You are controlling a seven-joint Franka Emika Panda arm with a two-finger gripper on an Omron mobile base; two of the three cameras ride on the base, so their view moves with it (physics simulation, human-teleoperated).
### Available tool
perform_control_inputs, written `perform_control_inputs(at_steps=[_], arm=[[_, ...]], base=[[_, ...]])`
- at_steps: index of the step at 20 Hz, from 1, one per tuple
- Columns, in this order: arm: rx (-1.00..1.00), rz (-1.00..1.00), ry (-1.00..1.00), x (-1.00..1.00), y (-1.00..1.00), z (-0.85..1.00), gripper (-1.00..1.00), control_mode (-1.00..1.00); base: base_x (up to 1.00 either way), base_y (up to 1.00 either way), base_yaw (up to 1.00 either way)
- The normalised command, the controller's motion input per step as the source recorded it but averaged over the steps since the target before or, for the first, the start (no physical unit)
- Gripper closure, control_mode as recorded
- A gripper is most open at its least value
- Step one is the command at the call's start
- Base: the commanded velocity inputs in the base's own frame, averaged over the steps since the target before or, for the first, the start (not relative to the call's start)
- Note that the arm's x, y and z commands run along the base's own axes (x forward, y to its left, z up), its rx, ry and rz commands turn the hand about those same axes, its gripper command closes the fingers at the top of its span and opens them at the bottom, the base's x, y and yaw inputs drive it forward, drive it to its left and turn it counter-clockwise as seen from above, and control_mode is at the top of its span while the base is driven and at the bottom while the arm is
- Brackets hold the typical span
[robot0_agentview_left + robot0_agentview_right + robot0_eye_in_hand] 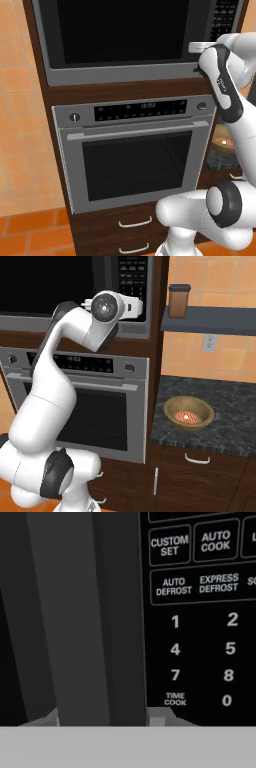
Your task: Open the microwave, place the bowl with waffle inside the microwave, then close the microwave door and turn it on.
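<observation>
The gripper [102,721] has a finger on each side of the microwave [125,40] door handle [82,617], half closed, while the bowl [188,412] sits on the counter [235,406] to the right.

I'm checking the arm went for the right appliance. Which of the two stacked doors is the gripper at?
The upper one: the microwave door, plain black glass. The gripper straddles its dark vertical handle beside the keypad, above the oven.

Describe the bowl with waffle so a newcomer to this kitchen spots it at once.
Start at the tall wooden cabinet holding the microwave above the silver oven. Right of it lies a dark speckled counter. The bowl with waffle sits there: round, brown, orange-tan food inside, unlike the tall jar shelved above.
</observation>
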Motion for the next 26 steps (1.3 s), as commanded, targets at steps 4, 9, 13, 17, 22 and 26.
perform_control_inputs(at_steps=[4, 9, 13, 17, 22, 26], arm=[[0.0, 0.0, 0.0, 0.0, 0.0, 0.0, 1.0, -1.0], [0.0, 0.0, 0.0, -0.18, 0.0, 0.0, 1.0, -1.0], [0.0, 0.0, 0.0, -0.63, 0.0, 0.0, 1.0, -1.0], [0.0, 0.0, 0.0, -0.87, 0.01, 0.04, 1.0, -1.0], [0.0, -0.01, 0.0, -0.99, 0.18, 0.07, 1.0, -1.0], [-0.01, -0.06, 0.0, -1.0, 0.37, 0.0, 1.0, -1.0]], base=[[0.0, 0.0, 0.0], [0.0, 0.0, 0.0], [0.0, 0.0, 0.0], [0.0, 0.0, 0.0], [0.0, 0.0, 0.0], [0.0, 0.0, 0.0]])
